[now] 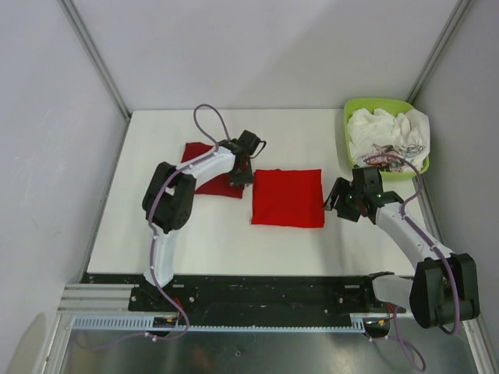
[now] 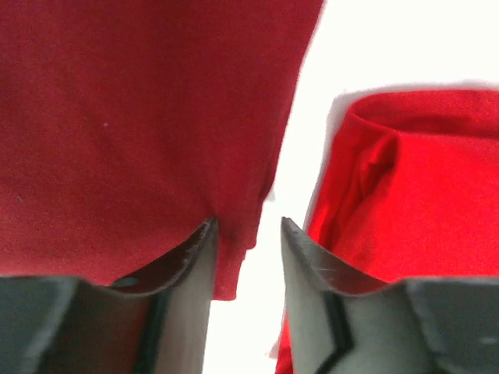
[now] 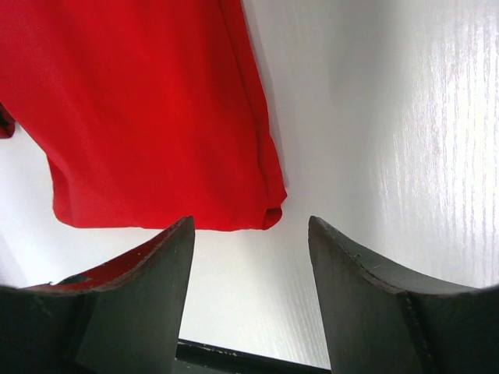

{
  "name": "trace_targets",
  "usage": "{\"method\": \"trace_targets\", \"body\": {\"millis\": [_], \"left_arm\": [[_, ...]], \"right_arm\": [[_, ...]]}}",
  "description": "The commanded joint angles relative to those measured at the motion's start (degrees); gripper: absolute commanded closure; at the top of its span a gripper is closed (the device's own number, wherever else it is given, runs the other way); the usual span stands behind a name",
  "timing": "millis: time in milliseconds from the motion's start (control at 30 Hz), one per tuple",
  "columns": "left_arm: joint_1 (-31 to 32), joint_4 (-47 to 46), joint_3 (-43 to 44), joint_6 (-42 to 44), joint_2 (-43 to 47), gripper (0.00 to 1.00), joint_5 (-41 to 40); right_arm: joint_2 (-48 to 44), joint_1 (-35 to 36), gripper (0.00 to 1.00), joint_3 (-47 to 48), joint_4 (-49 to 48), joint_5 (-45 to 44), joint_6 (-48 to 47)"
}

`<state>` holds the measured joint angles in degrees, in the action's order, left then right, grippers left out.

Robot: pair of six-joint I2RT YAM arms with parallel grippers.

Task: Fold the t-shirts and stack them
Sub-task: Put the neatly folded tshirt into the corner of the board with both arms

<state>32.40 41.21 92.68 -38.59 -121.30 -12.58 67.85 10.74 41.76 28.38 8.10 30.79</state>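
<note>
Two folded t-shirts lie on the white table. The darker red one [image 1: 201, 160] sits at the left and the bright red one [image 1: 287, 197] lies flat in the middle. My left gripper [image 1: 241, 176] hangs over the darker shirt's right edge. In the left wrist view the left gripper [image 2: 248, 222] has its jaws a little apart. A corner of the darker shirt [image 2: 132, 132] rests against the inner side of the left finger, and the bright shirt [image 2: 421, 179] lies to the right. My right gripper [image 1: 335, 198] stands open just right of the bright shirt [image 3: 156, 109], holding nothing [image 3: 249, 220].
A lime-green basket [image 1: 384, 104] holding white cloth [image 1: 386, 132] stands at the table's back right, just behind the right arm. Grey walls close in on both sides. A black rail runs along the near edge of the table [image 1: 327, 125].
</note>
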Motion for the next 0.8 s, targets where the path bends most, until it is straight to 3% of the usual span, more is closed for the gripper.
{"method": "trace_targets", "body": {"millis": [0,100,200,467,767], "left_arm": [[0.92,-0.69,0.16,3.53,7.2,0.51,4.06],[0.93,-0.91,-0.75,6.38,10.54,0.41,6.02],[0.99,-0.93,-2.18,8.54,13.55,0.39,8.65],[1.12,-5.42,-14.04,8.8,21.76,0.48,17.65],[2.34,-12.99,-26.04,6.88,26.67,0.48,23.27]], "right_arm": [[2.48,-1.71,0.34,0.68,-7.05,2.98,1.1],[6.93,-3.25,0.33,2.12,-12.67,4.28,1.45],[12.15,-4.54,0.33,3.9,-18.76,6.36,1.65],[23.0,-4.97,0.33,9.39,-25.75,8.32,-0.36],[32.73,-5.11,0.34,17.94,-22.26,5.27,-4.44]]}}
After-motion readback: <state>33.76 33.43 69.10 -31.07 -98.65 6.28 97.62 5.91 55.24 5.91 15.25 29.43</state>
